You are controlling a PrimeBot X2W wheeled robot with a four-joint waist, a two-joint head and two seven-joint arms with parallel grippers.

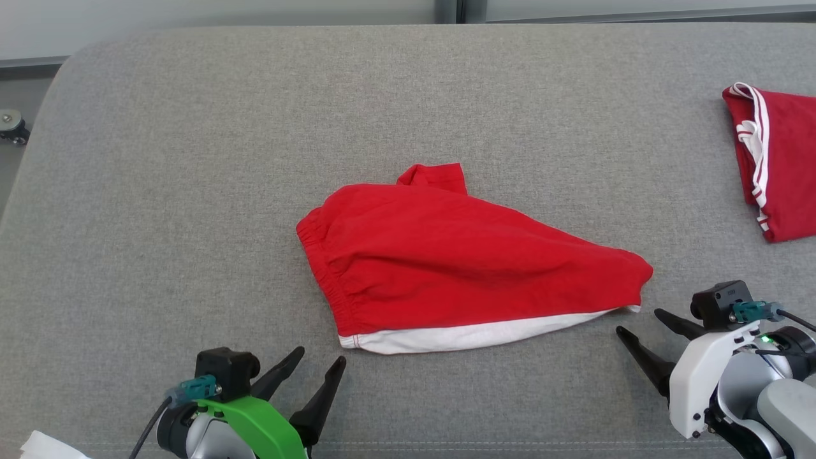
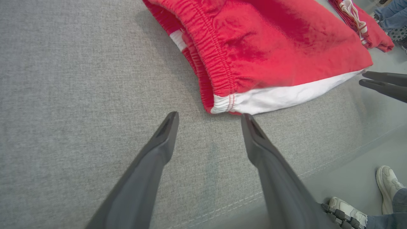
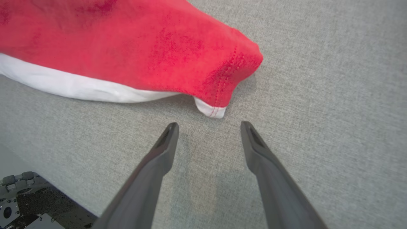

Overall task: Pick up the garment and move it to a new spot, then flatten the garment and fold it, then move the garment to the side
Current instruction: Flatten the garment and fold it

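- A small wheel [image 1: 11, 124] sits on the floor beyond the left edge of the grey fabric worktop [image 1: 159, 191].
- The left gripper [image 1: 320, 355] is at the lower left, low over the worktop, its two dark fingers spread apart with nothing between them. In the left wrist view the left gripper [image 2: 210, 115] points at the near left corner of the garment, and its right fingertip [image 2: 247, 119] is just short of the white hem.
- The red garment [image 1: 459, 255] lies in the middle of the worktop, loosely folded. Its gathered elastic waistband [image 2: 216, 57] is at the left end, a white band [image 1: 472, 335] runs along the near edge, and it narrows to a corner at the right.
- The right gripper [image 1: 637, 320] is at the lower right, fingers apart and holding nothing. In its own wrist view the right gripper [image 3: 209, 124] is aimed at the garment's [image 3: 127, 41] right corner, near it but apart from it.
- A second red garment with white stripes [image 1: 781, 166] lies at the far right edge of the worktop, well apart from the first.
- In the left wrist view, a person's pale shoes [image 2: 386, 184] stand on the floor beside the worktop.
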